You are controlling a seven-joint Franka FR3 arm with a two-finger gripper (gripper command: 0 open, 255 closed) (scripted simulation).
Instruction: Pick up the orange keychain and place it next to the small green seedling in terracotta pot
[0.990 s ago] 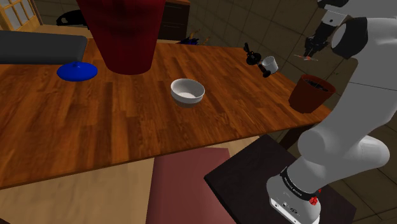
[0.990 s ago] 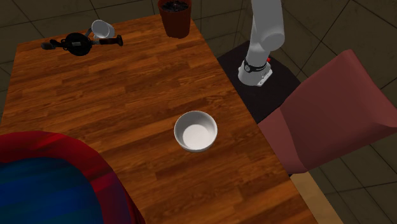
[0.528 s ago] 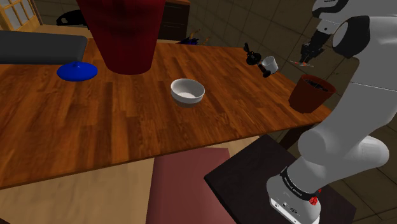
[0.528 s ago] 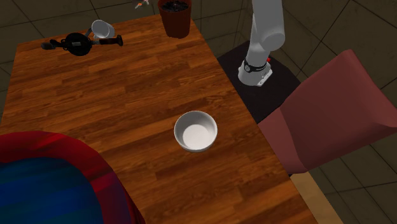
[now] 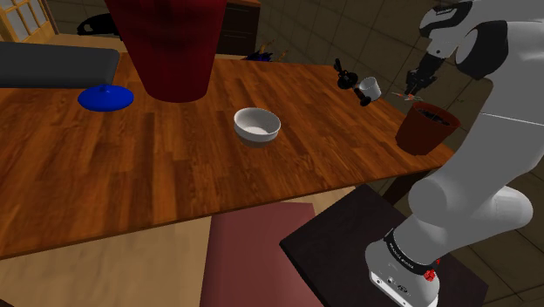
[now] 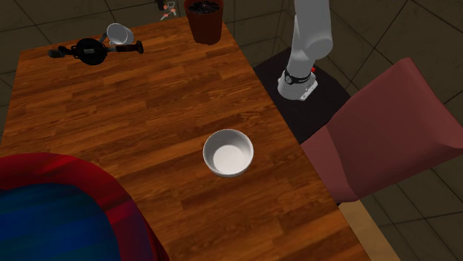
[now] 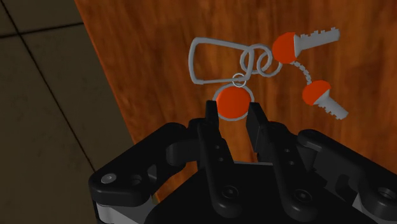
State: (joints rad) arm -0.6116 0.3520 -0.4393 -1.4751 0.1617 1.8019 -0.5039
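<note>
Orange tag first: in the wrist view the gripper [image 7: 233, 108] is pinching the round orange disc of the keychain [image 7: 257, 62] between its two black fingers. The grey clip, the linked rings and two orange-headed keys fan out beyond the fingertips. Behind them is the wooden table [image 7: 165, 44], close to its edge, with dark floor tiles alongside.

In the shoulder view, you have the keychain up in the air at the end of the arm. It is clear of the wood, just above and a little toward that view's left of the reddish-brown pot [image 5: 425, 126]. The pot stands near the table's corner. Its filling looks dark, and no green seedling can be made out. A black object with a small white cup [image 5: 367, 89] lies near the pot, and the white bowl [image 5: 257, 125] is well apart.

In the second exterior view, the hand enters at the top edge, just beside the pot on that view's left.

The pick looks done, so you are in the carry. Next, lower the keychain onto bare wood right beside the pot. Keep off the rim and the table's edge, then spread the fingers.
</note>
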